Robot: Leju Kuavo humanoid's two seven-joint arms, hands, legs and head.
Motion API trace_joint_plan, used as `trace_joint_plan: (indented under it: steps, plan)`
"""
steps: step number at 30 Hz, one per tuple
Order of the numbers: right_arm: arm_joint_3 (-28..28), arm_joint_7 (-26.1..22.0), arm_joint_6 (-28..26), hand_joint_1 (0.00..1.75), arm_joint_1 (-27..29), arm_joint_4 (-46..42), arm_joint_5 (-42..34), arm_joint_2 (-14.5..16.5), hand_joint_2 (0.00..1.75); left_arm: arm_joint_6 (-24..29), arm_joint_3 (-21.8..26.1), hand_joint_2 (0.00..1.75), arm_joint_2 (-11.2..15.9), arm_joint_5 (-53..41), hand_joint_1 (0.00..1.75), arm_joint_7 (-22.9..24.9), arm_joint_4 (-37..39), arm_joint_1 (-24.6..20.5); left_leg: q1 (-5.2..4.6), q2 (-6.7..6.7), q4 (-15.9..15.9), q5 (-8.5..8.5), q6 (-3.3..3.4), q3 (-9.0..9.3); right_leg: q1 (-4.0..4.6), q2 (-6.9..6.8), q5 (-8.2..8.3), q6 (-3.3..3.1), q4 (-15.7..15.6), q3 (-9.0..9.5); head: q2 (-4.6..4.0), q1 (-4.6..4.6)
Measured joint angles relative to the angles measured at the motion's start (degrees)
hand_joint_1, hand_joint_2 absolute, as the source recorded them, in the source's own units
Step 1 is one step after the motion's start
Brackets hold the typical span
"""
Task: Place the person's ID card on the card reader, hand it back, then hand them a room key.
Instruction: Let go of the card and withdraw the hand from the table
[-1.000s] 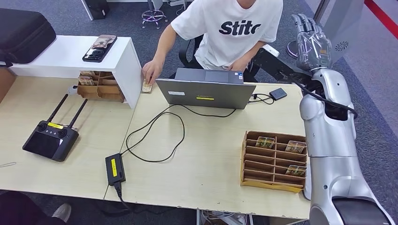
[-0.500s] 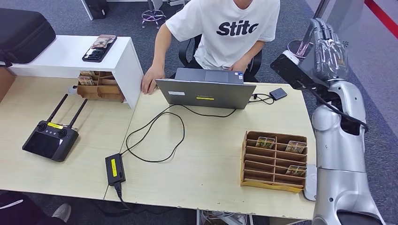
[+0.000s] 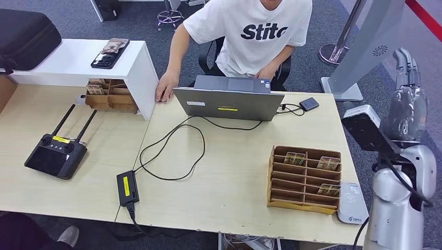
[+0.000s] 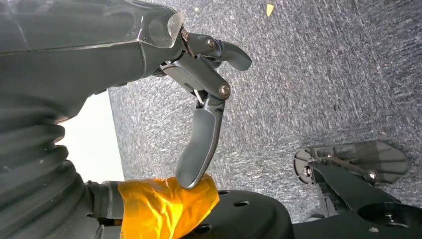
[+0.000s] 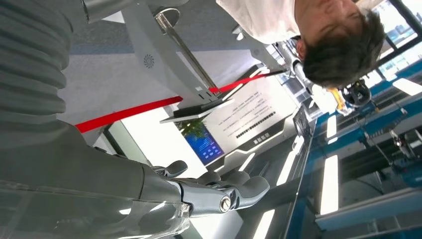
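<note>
Head view: the right hand (image 3: 405, 107) is raised beyond the table's (image 3: 234, 172) right edge, fingers extended upward and close together, holding nothing. The card reader (image 3: 351, 204) — one, white-grey — lies flat at the near right corner of the table, just beside the wooden slotted card box (image 3: 304, 178), well below the hand and apart from it. Three cards show in that box's slots: room key cards (image 3: 328, 163), by appearance. One person (image 3: 253, 36) sits at the far side in a white shirt reading "Stitc", one hand (image 3: 166, 86) resting on the table edge beside a second wooden organiser (image 3: 110, 95); whether that hand holds the ID card cannot be told. One grey laptop (image 3: 229, 103), one black remote controller (image 3: 56, 153) with two antennas, one black power adapter (image 3: 127, 187) with a yellow label and one phone (image 3: 110, 53) on the white shelf. Left wrist view: the left hand (image 4: 204, 94) hangs over grey carpet, fingers loosely apart, empty. Right wrist view: the right hand (image 5: 209, 191) has its fingers straight and side by side, nothing between them — a display screen (image 5: 206, 144) behind carries unreadable writing.
</note>
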Motion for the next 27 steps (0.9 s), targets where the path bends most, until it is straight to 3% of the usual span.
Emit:
trace_joint_plan:
  steps: [5, 15, 22, 27]
  plan:
    - [-1.6, -2.36, -2.4, 0.0, 6.71, -8.81, -1.21, 1.86, 1.75, 0.7, 0.01, 1.75, -0.3, 1.79, 0.0, 0.19, 0.0, 0.09, 0.0, -0.06, 0.0, -0.01, -0.01, 0.0, 0.0, -0.09, -0.06, -0.02, 0.0, 0.0, 0.0, 0.02]
    - [1.58, -7.77, -10.74, 0.0, 28.83, -30.7, -3.62, 12.59, 1.75, 2.98, 0.01, 1.75, -1.38, 5.23, 0.0, 0.62, 0.0, 0.48, 0.02, -0.03, -0.07, -0.18, -0.11, 0.02, 0.01, -0.07, -0.29, -0.11, 0.01, 0.0, 0.0, 0.01]
    - [2.89, -8.21, -11.88, 0.0, 34.42, -35.94, -5.07, 15.74, 1.75, 3.47, 0.0, 1.75, -1.51, 5.72, 0.0, 0.59, 0.0, 0.49, 0.01, 0.0, -0.07, -0.2, -0.11, 0.08, 0.0, -0.03, -0.28, -0.1, 0.01, 0.06, 0.0, 0.03]
    - [3.48, -9.57, -11.66, 0.0, 39.25, -38.0, -11.51, 18.06, 1.75, 4.32, 0.0, 1.75, -1.73, 6.89, 0.0, 0.76, 0.0, 0.54, 0.0, 0.0, -0.06, -0.21, -0.1, 0.09, 0.0, -0.02, -0.28, -0.1, 0.0, 0.07, 0.0, 0.02]
